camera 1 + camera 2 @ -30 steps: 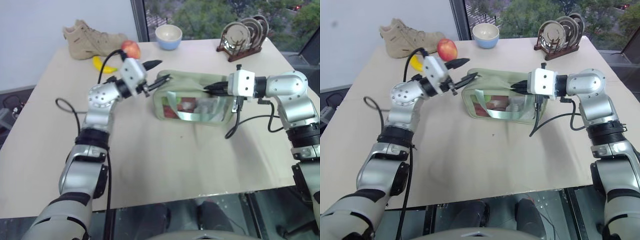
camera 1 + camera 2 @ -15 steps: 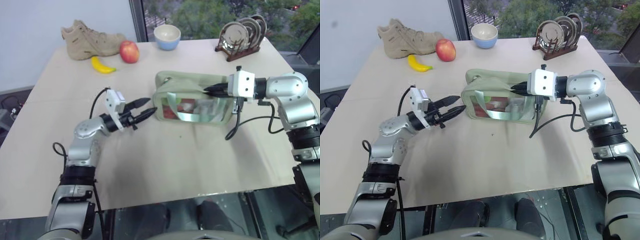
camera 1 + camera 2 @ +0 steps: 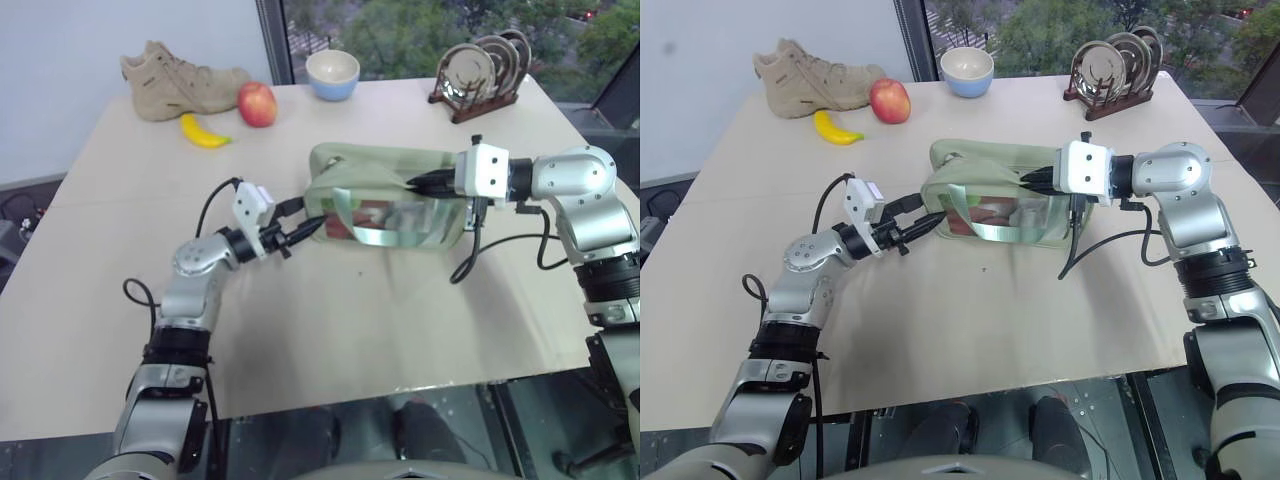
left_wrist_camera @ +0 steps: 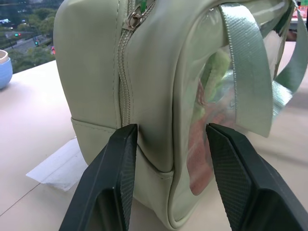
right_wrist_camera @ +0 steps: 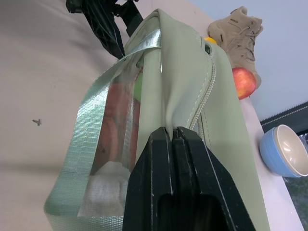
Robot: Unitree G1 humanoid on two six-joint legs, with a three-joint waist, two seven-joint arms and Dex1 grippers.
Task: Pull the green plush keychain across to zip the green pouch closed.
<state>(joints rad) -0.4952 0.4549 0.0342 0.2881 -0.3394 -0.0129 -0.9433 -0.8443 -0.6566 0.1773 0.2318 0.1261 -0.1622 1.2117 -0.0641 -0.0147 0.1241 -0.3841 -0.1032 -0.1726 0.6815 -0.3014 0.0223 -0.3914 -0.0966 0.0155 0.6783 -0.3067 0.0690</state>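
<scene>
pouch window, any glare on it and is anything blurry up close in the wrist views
Left eye view: pale glare streaks across the green pouch's clear window, washing out the contents. Left wrist view: the window is hazy, the contents smeared, while the left hand's finger texture is crisp. Right wrist view: the shoe and apple look soft.

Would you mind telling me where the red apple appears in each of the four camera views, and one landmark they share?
Left eye view: red apple, far on the table, beside the banana.
Right eye view: same spot.
Left wrist view: not in it.
Right wrist view: past the green pouch, below the boot.
Shared landmark: the green pouch.
</scene>
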